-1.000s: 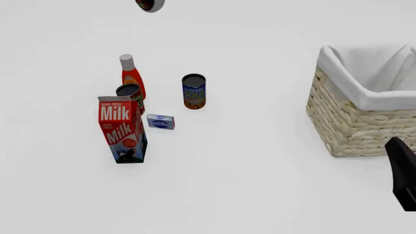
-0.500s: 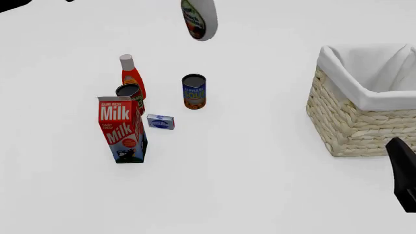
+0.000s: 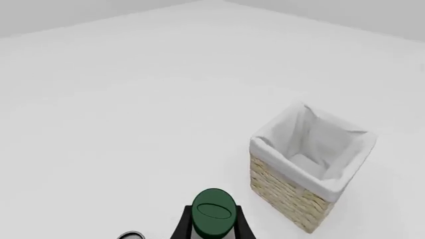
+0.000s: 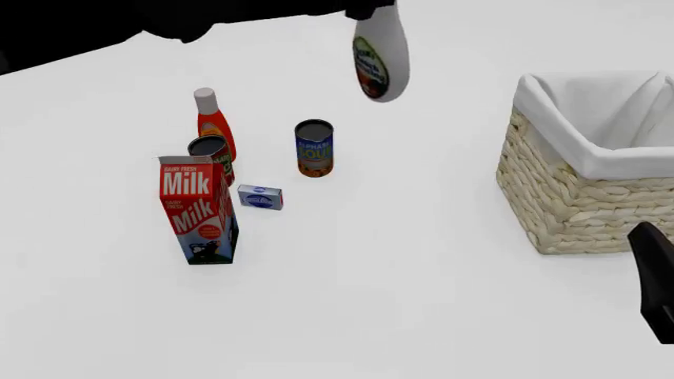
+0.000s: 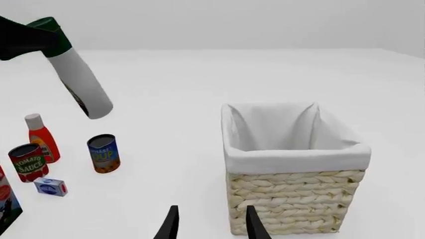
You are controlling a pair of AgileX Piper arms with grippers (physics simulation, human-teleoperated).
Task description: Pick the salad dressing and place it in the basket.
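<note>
a: up at the left wrist first, the left gripper (image 3: 211,230) has its dark fingers either side of the dark green cap, clamped on the salad dressing (image 3: 213,218) just below that cap. the basket (image 3: 291,199) sits ahead and off to one side, white lining open to the sky.

b: and from the front?

a: front view, the salad dressing (image 4: 380,54) hangs high in the air, tilted, base swinging low, cap hidden under the black arm. it's over bare table between the blue can (image 4: 314,148) and the basket (image 4: 574,209), not over the rim yet. milk carton (image 4: 197,209), orange-red bottle (image 4: 213,120), tomato sauce can (image 4: 210,150) and the small blue box (image 4: 259,197) all stand well clear below.

b: the other arm?

a: right wrist view shows the right gripper (image 5: 210,222), fingers apart, holding nothing, pointed at the basket (image 5: 292,194) from just beside it. the bottle (image 5: 78,79) hangs high off to the side, slanted.

b: so how should he play the carry?

a: my read: keep height until the low-hanging base is past the near rim, centre it above the lining, then lower before letting go. a tilted bottle could clip the cloth edge or tip out if dropped early.
</note>
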